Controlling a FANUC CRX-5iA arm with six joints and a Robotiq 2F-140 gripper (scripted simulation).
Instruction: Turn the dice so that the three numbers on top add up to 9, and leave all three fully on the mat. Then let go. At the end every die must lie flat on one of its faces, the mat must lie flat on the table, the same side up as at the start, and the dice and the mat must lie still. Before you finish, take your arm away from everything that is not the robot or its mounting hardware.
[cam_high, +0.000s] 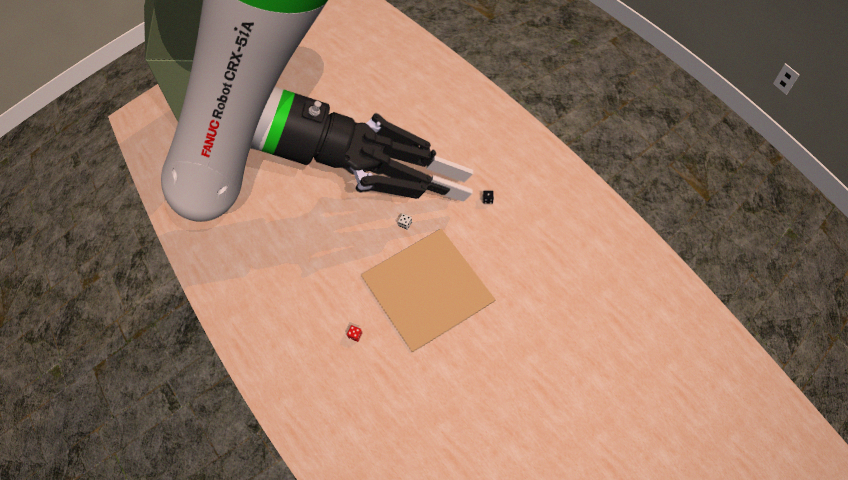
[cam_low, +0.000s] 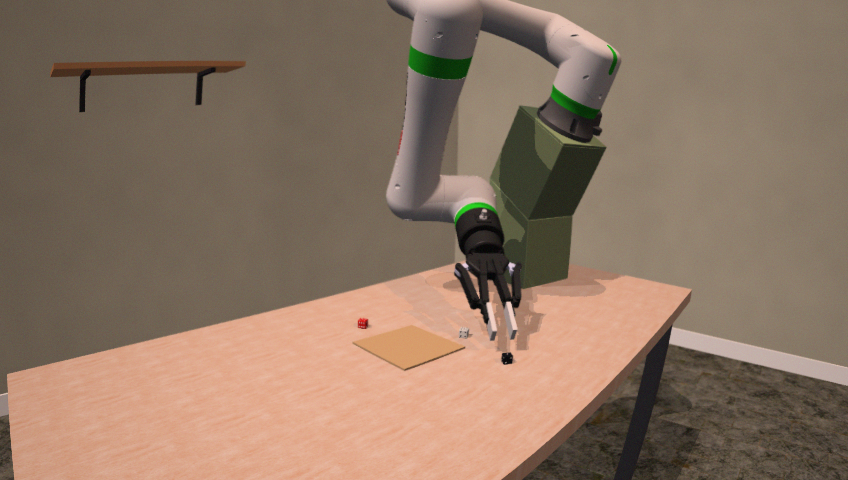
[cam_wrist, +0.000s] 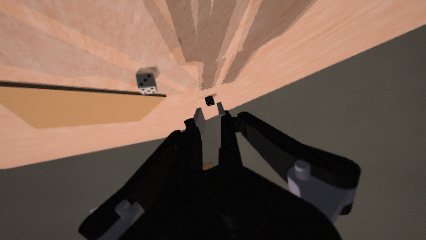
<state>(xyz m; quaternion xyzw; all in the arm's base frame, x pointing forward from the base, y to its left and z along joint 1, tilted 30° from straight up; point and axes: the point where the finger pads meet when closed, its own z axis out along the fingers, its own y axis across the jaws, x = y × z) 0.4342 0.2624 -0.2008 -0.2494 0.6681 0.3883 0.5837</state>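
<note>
A tan square mat (cam_high: 428, 288) (cam_low: 407, 346) (cam_wrist: 75, 107) lies flat on the table with no die on it. A white die (cam_high: 404, 221) (cam_low: 463, 333) (cam_wrist: 146, 81) sits on the table just off the mat's far corner. A black die (cam_high: 487, 196) (cam_low: 507, 358) (cam_wrist: 209, 100) lies on the table beyond the mat, near the table's edge. A red die (cam_high: 354, 333) (cam_low: 362, 322) lies on the table on the mat's other side. My gripper (cam_high: 470, 183) (cam_low: 502, 337) (cam_wrist: 210, 112) hangs slanted just above and behind the black die. Its fingers are narrowly apart with nothing between them.
The arm's green pedestal (cam_high: 166, 65) (cam_low: 541, 196) stands at the back of the table. The table's curved edge (cam_low: 654, 333) runs close to the black die. A wooden shelf (cam_low: 145, 67) hangs on the far wall.
</note>
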